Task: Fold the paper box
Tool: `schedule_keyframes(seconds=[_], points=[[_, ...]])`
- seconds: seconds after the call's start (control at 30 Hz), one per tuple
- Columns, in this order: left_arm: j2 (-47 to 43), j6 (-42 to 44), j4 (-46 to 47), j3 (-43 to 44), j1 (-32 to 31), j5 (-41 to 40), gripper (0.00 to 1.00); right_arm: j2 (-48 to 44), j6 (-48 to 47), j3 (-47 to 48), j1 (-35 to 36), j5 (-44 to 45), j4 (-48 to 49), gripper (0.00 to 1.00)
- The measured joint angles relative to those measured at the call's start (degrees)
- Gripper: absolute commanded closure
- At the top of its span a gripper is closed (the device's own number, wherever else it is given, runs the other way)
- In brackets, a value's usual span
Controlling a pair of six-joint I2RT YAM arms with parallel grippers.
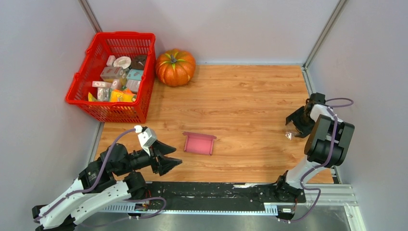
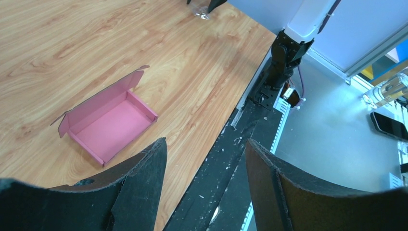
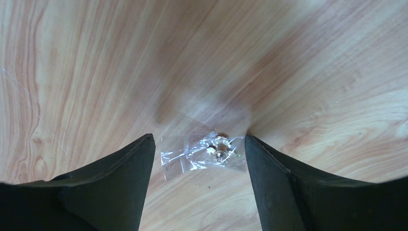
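The pink paper box (image 1: 198,143) lies on the wooden table as a shallow open tray, with its lid flap standing up along one long side. In the left wrist view the paper box (image 2: 108,122) is ahead and to the left of my fingers. My left gripper (image 1: 177,156) hovers open and empty just left of it, over the table's near edge (image 2: 206,142). My right gripper (image 1: 296,126) is far right, pointing down. It stands open (image 3: 199,136) over a small clear plastic bag (image 3: 207,154) that lies flat on the wood between the fingers.
A red basket (image 1: 120,34) of small packages stands at the back left, and an orange pumpkin (image 1: 175,67) sits beside it. Grey walls close in the table on three sides. The black base rail (image 1: 211,192) runs along the near edge.
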Motion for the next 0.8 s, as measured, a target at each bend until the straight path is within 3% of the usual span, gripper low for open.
schedule_keyframes(seconds=[0.17,0.2,0.23,0.3,0.6,0.8], points=[[0.0,0.0,0.0,-0.2,0.0,0.6,0.31,1.4,0.3,1.3,3.1,4.2,-1.1,0.3],[0.0,0.0,0.0,-0.3,0.0,0.8,0.31,1.6,0.3,1.4,3.7,5.2,-1.2,0.33],[0.0,0.0,0.0,-0.3,0.0,0.9,0.31,1.7,0.3,1.4,4.1,6.0,-1.3,0.41],[0.0,0.1,0.0,-0.4,0.0,1.0,0.31,1.7,0.2,1.4,4.5,7.4,-1.7,0.45],[0.5,0.2,0.0,-0.4,0.0,1.7,0.32,1.5,-0.3,1.5,5.6,9.4,-2.5,0.54],[2.8,0.2,0.0,-0.4,0.0,0.4,0.32,-2.3,0.0,-1.7,10.6,6.7,-3.8,0.55]])
